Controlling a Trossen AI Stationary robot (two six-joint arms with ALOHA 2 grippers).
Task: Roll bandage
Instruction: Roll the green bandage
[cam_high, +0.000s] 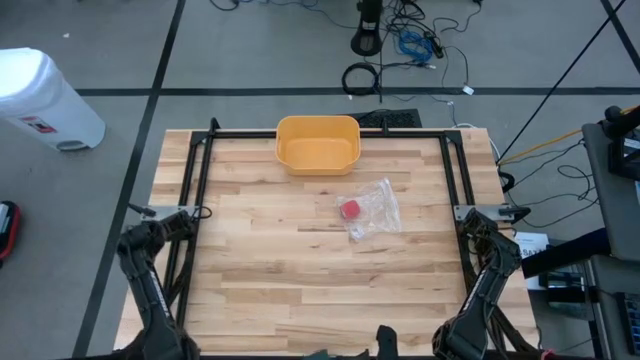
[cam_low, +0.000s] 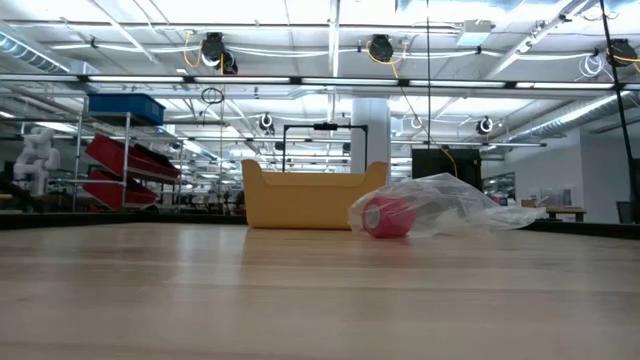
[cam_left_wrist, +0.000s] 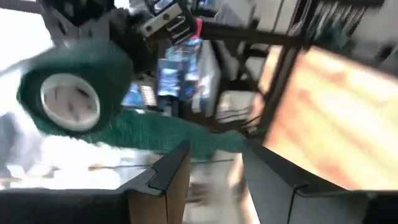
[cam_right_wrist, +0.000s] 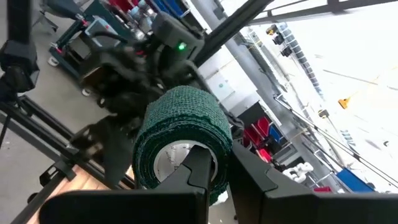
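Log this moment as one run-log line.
right gripper: shut on green bandage roll | left gripper: on loose bandage tail | table: yellow bin, plastic bag

Bright, even overhead light; ceiling strip lights (cam_low: 300, 12) glare white in low view. Desk (cam_high: 260, 260) evenly lit, shadows faint. Left wrist view heavily motion-blurred throughout. Right wrist view: sky-bright ceiling washed out, near tool soft.

I see grey floor (cam_high: 250, 50) crossed by dark lines, a white bin (cam_high: 40, 100) upper left, cables (cam_high: 410, 40) top centre. Beyond, ceiling strip lights (cam_low: 300, 15) and red shelving bins (cam_low: 130, 160) at left.
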